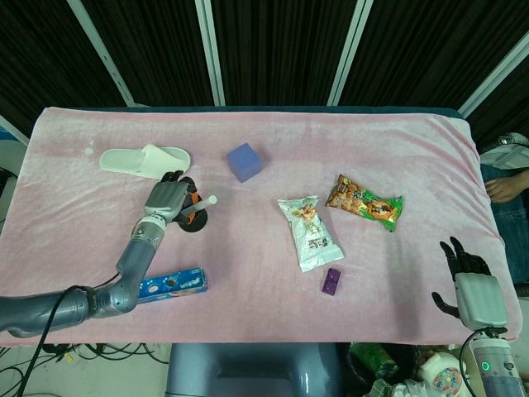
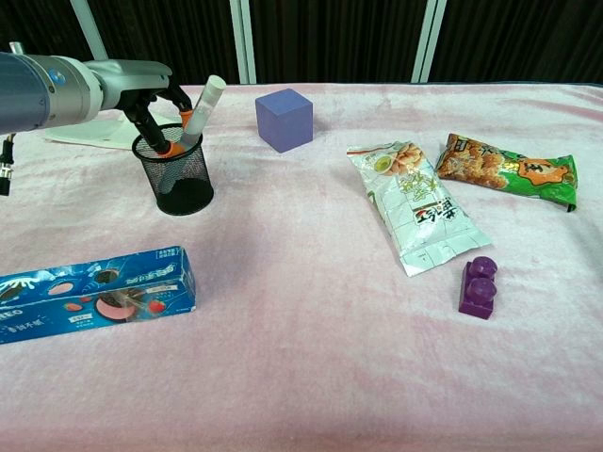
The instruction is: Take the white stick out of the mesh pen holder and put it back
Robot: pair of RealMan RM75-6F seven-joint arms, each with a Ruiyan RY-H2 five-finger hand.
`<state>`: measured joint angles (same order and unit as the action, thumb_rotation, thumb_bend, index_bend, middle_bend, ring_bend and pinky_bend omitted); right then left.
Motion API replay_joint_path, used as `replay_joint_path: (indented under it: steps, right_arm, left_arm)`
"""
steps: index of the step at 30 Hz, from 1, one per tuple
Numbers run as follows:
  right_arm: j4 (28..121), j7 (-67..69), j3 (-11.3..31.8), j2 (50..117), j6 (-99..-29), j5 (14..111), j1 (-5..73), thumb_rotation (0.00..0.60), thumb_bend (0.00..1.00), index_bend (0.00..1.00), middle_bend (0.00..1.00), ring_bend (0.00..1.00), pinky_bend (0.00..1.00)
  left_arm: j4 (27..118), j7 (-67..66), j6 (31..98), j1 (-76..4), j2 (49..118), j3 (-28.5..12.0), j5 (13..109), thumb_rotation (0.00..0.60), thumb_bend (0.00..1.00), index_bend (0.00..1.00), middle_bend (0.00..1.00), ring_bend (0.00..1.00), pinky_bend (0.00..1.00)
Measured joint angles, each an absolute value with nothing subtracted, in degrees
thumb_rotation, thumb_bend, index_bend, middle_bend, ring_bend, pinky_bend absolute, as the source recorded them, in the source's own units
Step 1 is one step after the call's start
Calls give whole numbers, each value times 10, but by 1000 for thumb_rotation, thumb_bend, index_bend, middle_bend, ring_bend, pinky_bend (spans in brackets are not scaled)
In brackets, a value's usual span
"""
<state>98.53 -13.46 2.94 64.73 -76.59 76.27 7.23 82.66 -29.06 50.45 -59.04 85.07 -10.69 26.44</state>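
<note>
The black mesh pen holder (image 2: 175,175) stands upright at the left of the pink table; in the head view only part of the pen holder (image 1: 196,220) shows under my left hand. The white stick (image 2: 202,109) leans to the right with its lower end inside the holder and its top sticking out; the stick (image 1: 203,201) also shows in the head view. My left hand (image 2: 151,102) (image 1: 168,198) is at the holder's rim, its fingers closed around the stick's lower part. Something orange shows inside the holder. My right hand (image 1: 469,284) hovers open at the front right edge, fingers spread.
A white slipper (image 1: 145,159) lies behind the holder. A purple cube (image 2: 284,119) sits to its right. A blue cookie box (image 2: 94,292) lies in front. Two snack bags (image 2: 419,207) (image 2: 509,169) and a small purple block (image 2: 478,287) lie to the right.
</note>
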Motion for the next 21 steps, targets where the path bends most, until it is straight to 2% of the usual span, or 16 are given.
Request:
replay_joint_path:
  steps: [21]
  right_arm:
    - [986, -136, 29, 648, -767, 766, 73, 600, 170, 15, 16, 166, 160]
  left_arm:
    - [826, -308, 519, -592, 863, -108, 263, 600, 430, 533, 218, 0, 32]
